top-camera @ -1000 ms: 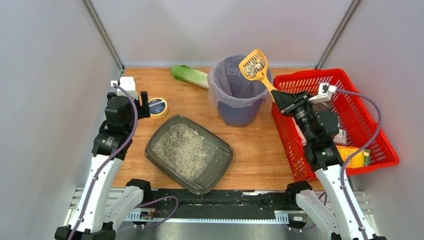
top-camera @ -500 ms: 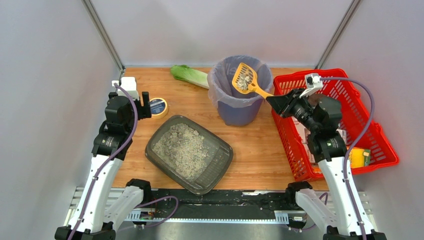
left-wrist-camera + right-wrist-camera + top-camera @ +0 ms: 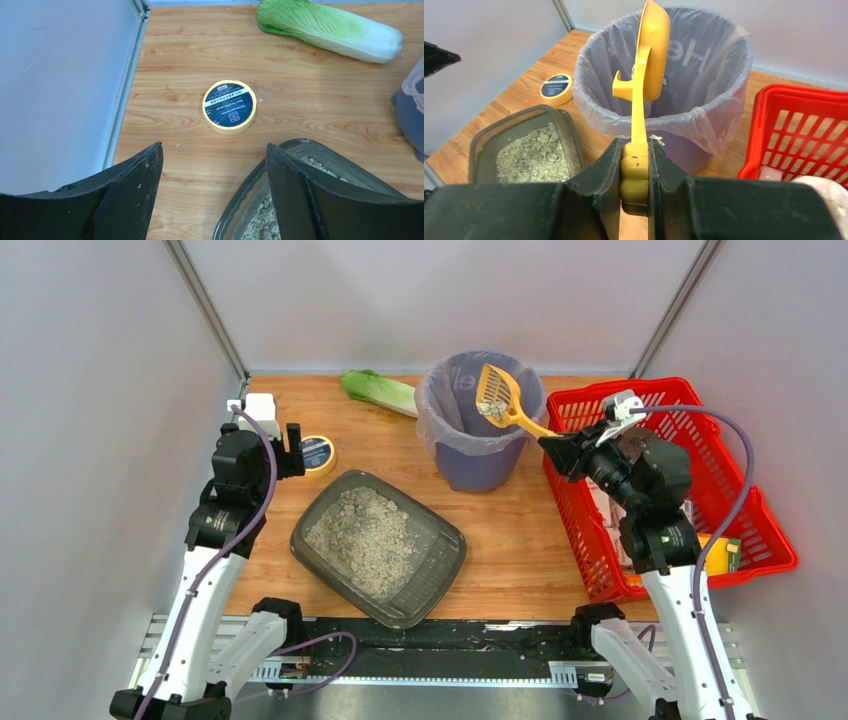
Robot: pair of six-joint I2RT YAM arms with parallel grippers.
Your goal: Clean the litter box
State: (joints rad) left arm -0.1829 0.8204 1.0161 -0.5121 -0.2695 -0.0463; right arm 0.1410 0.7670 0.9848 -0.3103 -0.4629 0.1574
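Overhead, the litter box lies diagonally on the table, near the front edge and closer to the left arm. Grey-beige litter is heaped toward its far-left end, and its near-right end shows bare tray bottom. A strip of open wood separates its far-right rim from the purple-lined bin.

The right gripper hangs above the narrow gap between the bin and the left rim of the red mesh basket. Its jaws are clamped tight on the handle of a yellow litter scoop. The scoop head is turned on its side over the bin's mouth, inside the rim line, and a few grey clumps cling to its lower part. From the right wrist, the scoop shows edge-on above the bag's rim, the gripper pinches the handle's end, and the basket's rim is just to the right.

The left gripper hovers near the table's left edge, beside the side wall, with its jaws spread wide and holding nothing. In its wrist view the box's far-left corner lies just under its right finger. A roll of tape lies flat on open wood beyond, and a napa cabbage lies along the far edge.
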